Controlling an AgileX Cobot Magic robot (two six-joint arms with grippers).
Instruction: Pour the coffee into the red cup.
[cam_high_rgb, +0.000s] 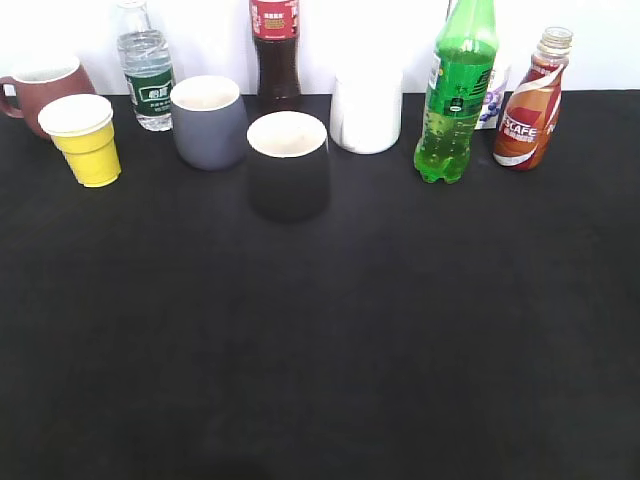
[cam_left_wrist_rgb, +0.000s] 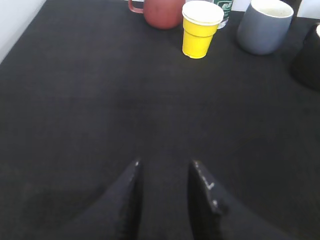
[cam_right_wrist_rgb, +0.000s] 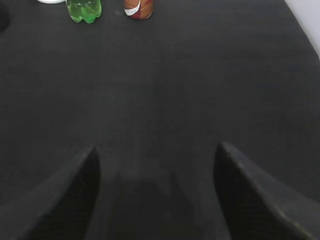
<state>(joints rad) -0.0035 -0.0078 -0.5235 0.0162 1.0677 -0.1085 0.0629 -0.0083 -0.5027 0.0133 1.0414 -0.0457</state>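
Note:
The coffee bottle (cam_high_rgb: 531, 110), small and curvy with a red-and-white swirl label, stands upright at the back right; its base shows in the right wrist view (cam_right_wrist_rgb: 138, 8). The red cup (cam_high_rgb: 44, 90), a maroon mug with a side handle, stands at the back left behind the yellow paper cup (cam_high_rgb: 87, 140); it also shows in the left wrist view (cam_left_wrist_rgb: 161, 12). My left gripper (cam_left_wrist_rgb: 164, 165) is open and empty, high over the black cloth, well short of the mug. My right gripper (cam_right_wrist_rgb: 156, 150) is wide open and empty, far short of the bottle. Neither gripper shows in the exterior view.
Along the back stand a clear water bottle (cam_high_rgb: 145, 75), a grey cup (cam_high_rgb: 208, 121), a tall cola bottle (cam_high_rgb: 276, 55), a black cup (cam_high_rgb: 288, 163), a white cup (cam_high_rgb: 366, 110), a green soda bottle (cam_high_rgb: 456, 95) and a small carton (cam_high_rgb: 493, 100). A black cloth (cam_high_rgb: 320, 340) covers the table.

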